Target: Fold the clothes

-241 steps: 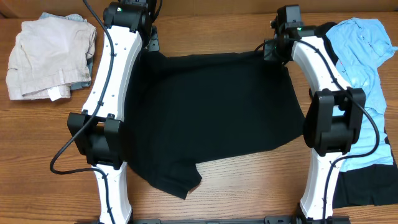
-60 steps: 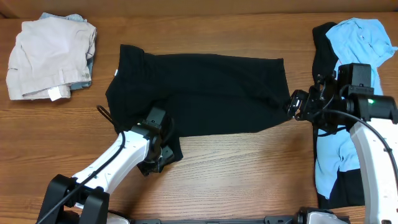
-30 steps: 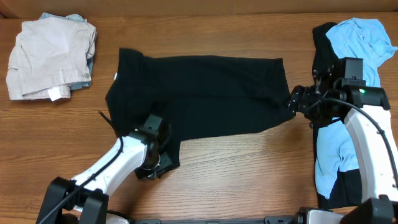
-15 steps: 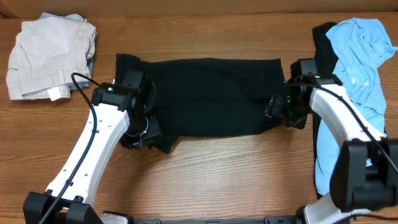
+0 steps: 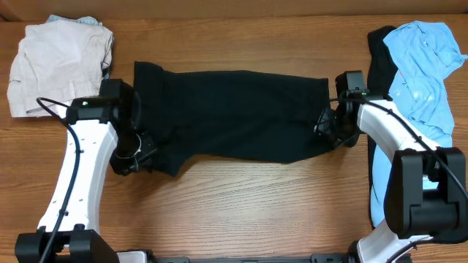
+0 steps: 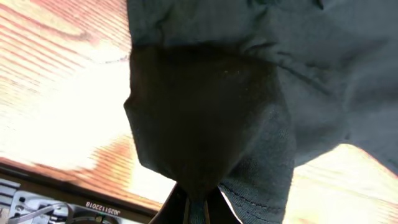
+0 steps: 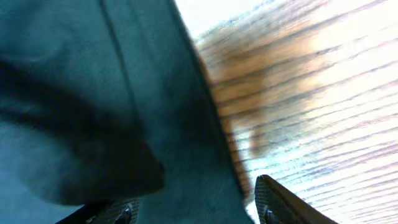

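1. The black shirt (image 5: 234, 113) lies across the middle of the counter (image 5: 256, 208), nearer its far edge than its near one; it is a long flat band running left to right, with its lower left corner hanging toward the near edge.
2. In the left wrist view the cloth (image 6: 249, 93) is dark, softly creased, and gathers to a point at the fingers.
3. The left gripper (image 5: 135, 155) is pinched narrow on that lower left corner; its fingertips (image 6: 180, 208) meet around the fabric.
4. The right gripper (image 5: 327, 131) sits at the shirt's lower right corner; its fingers (image 7: 280, 202) stand apart with cloth across the gap, and I cannot tell whether they clamp it.
5. Half a second ago the left arm stood closer to the centre; it is now further toward the left edge, and the band is longer and smoother.
6. The beige folded pile (image 5: 55, 62) sits at the far left corner.
7. The light blue shirt (image 5: 420, 80) lies along the right edge, over another black piece (image 5: 376, 51).
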### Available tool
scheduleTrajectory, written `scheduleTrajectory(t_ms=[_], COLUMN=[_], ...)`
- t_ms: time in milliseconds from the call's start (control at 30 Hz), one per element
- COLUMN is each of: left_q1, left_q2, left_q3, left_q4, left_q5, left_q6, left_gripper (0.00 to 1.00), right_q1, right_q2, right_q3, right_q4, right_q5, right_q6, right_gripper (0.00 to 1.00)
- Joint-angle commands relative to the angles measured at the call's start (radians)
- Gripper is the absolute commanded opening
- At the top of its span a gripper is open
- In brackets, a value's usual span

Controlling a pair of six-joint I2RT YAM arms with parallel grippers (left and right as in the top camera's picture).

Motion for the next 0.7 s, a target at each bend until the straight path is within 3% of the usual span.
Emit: scheduleTrajectory(t_ms=[0,367,433,533,667], left_q1=[0.006,0.002,0.003,0.004,0.004], left_q2=[-0.007,-0.007,-0.007,-0.007,-0.007], left_q3=[0.022,0.022,0.022,0.023,0.026], left_q4=[0.021,0.034,0.033,0.034,0.023], left_q5=[0.003,0.002,-0.001,-0.005,-0.005], left_q6=[0.028,0.034,0.035,0.038,0.061], left_gripper=[0.04,0.04,0.04,0.04,0.04], right_q1=[0.001,0.008,0.019,0.027,-0.009], right_q2=[0.014,0.014,0.014,0.013,-0.024], right_q3=[-0.063,-0.088,-0.095,-0.097,-0.077], right_q4=[0.018,-0.041,-0.036,-0.042,-0.12], right_q5=[-0.008,-0.07,-0.076,-0.076,-0.073], right_q6=[0.009,0.009,0.01,0.013,0.012], right_gripper=[0.62,0.62,0.49,0.04,0.04])
